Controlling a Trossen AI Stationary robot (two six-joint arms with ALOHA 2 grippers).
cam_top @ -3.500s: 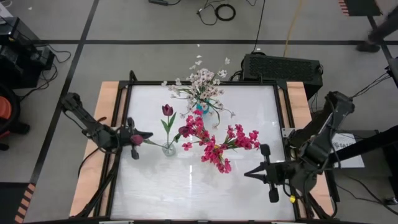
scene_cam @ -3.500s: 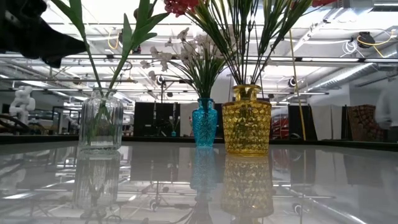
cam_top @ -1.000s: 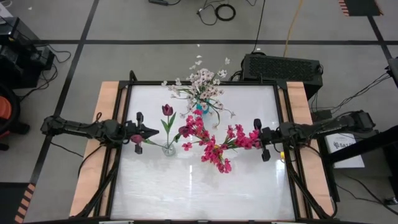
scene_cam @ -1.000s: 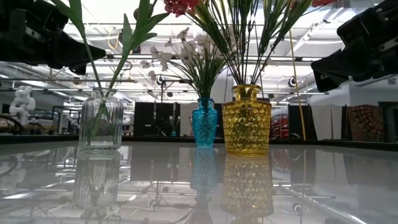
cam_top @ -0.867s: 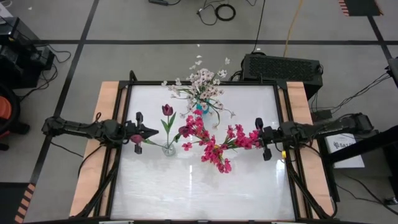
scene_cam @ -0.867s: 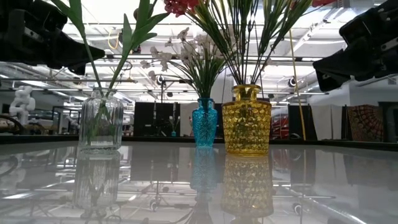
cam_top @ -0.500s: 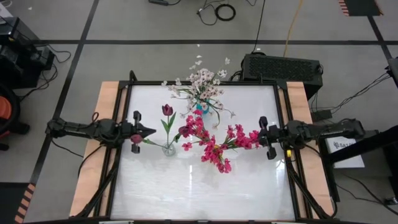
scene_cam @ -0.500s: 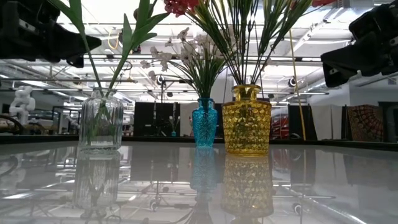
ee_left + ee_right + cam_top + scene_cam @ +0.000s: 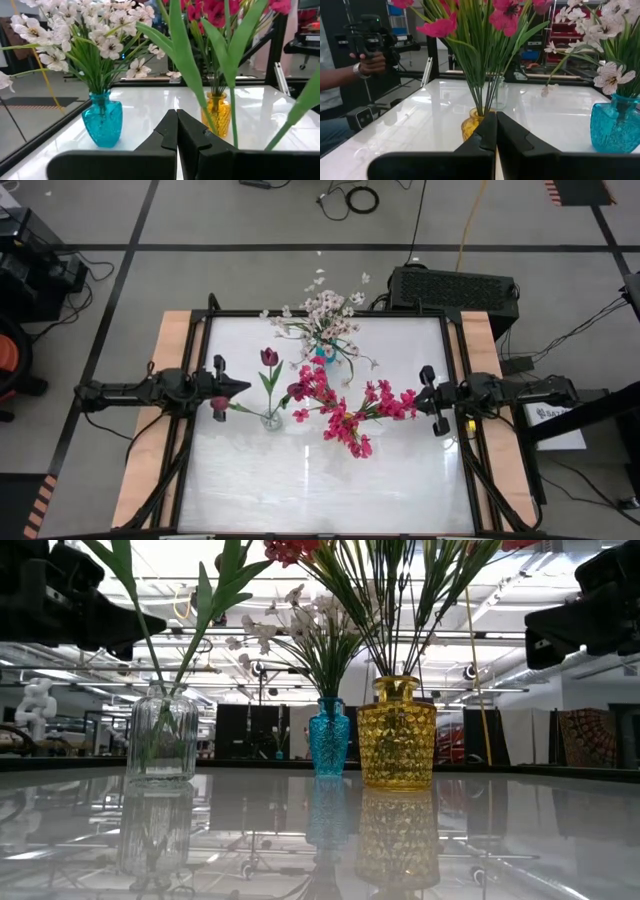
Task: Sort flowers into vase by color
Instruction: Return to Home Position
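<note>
Black fingers of the left gripper (image 9: 238,388) meet tip to tip with nothing between them, and the right gripper (image 9: 418,399) is pressed together and empty too. Each points inward from its own edge of the white table (image 9: 300,490), level with the vases.

Just beside the left fingertips hangs a leaning maroon tulip (image 9: 218,405), its stem running inward to the transparent vase (image 9: 161,735). The right fingertips sit close to the outermost magenta blooms (image 9: 400,402), which fan out from the yellow vase (image 9: 397,732).

Farther back, the white-pink sprays (image 9: 325,310) stand in the turquoise vase (image 9: 329,735), well apart from both arms.

All flowers but the leaning tulip lie ahead of the fingers, so I judge each arm's clear way home is straight back along its own line.
</note>
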